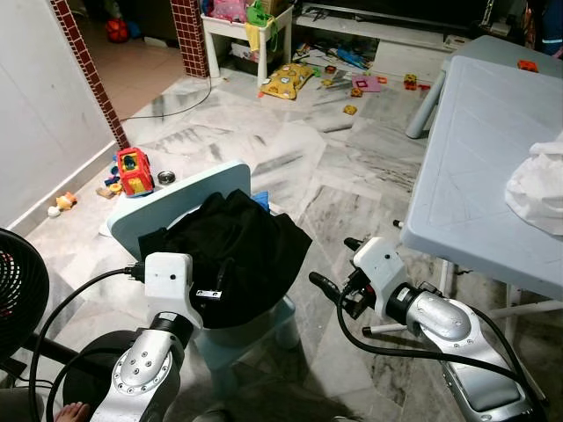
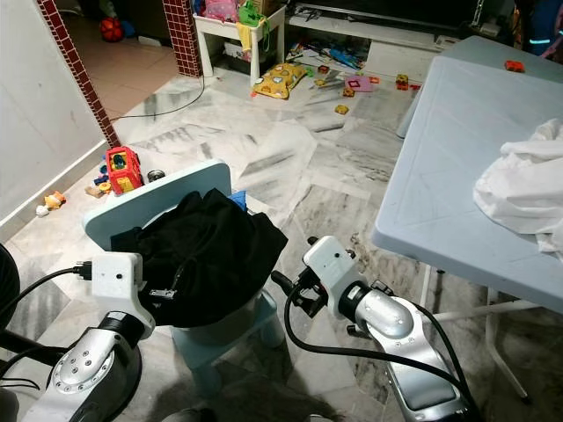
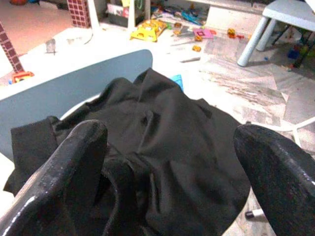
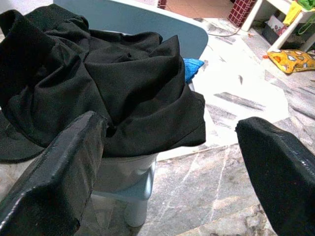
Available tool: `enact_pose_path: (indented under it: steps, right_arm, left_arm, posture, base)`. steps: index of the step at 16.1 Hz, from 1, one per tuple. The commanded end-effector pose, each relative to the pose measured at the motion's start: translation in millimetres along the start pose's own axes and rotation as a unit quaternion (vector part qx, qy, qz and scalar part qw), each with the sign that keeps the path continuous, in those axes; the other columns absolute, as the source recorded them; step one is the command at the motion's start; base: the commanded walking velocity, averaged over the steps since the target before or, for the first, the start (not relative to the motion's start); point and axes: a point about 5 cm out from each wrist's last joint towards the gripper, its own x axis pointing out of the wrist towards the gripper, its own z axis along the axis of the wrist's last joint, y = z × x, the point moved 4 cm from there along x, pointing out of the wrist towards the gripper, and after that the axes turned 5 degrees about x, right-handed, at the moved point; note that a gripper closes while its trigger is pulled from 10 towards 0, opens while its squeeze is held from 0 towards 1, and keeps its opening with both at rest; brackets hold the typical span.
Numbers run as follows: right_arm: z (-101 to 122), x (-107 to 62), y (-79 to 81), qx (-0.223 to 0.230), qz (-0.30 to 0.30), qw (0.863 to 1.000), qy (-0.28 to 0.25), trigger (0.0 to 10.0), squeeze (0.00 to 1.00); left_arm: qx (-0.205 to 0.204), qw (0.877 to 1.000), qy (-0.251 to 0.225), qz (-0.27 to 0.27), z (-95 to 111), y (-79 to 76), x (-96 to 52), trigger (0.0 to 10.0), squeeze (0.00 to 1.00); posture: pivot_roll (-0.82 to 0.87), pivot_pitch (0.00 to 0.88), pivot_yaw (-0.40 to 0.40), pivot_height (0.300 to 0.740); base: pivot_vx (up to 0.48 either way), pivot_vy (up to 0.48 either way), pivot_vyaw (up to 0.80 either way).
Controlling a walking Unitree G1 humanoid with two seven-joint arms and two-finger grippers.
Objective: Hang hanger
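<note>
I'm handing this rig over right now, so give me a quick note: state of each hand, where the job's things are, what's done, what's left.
Left hand: open, empty, poised over the black garment.
Right hand: open, empty, out beside the chair, aimed at the same garment.
Black garment: heaped in a tub on the light blue chair, something bright blue tucked behind it.
White cloth: bunched on the grey table to the robot's right.
Hanger: I can't make one out.
Done: nothing grasped or hung.
Left: find the hanger, pick it up, hang it.
</note>
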Motion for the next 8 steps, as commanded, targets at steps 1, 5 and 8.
enact_pose_path:
  steps: [1,5,8]
  right_arm:
    - [3.3,-2.1,-5.6,-0.007,-0.008,1.000,-0.008,10.0,0.00]
    - [5.1,-1.7,-4.3,-0.010,-0.004,1.000,-0.012,10.0,0.00]
    - [7.5,-1.4,-2.0,-0.015,0.006,1.000,-0.015,10.0,0.00]
  left_arm:
    - [0.012,1.000,-0.007,0.007,2.4,1.7,-1.4,10.0,0.00]
    - [0.010,1.000,-0.016,0.010,5.7,1.3,3.3,10.0,0.00]
    - [0.010,1.000,-0.019,0.009,6.0,-0.8,3.5,10.0,0.00]
  posture:
    - [-0.09,0.087,-0.001,0.740]
    - [-0.09,0.088,-0.004,0.740]
    - [-0.10,0.088,-0.008,0.740]
  base:
    - [0.000,0.000,0.80]
    - [0.000,0.000,0.80]
    - [0.000,0.000,0.80]
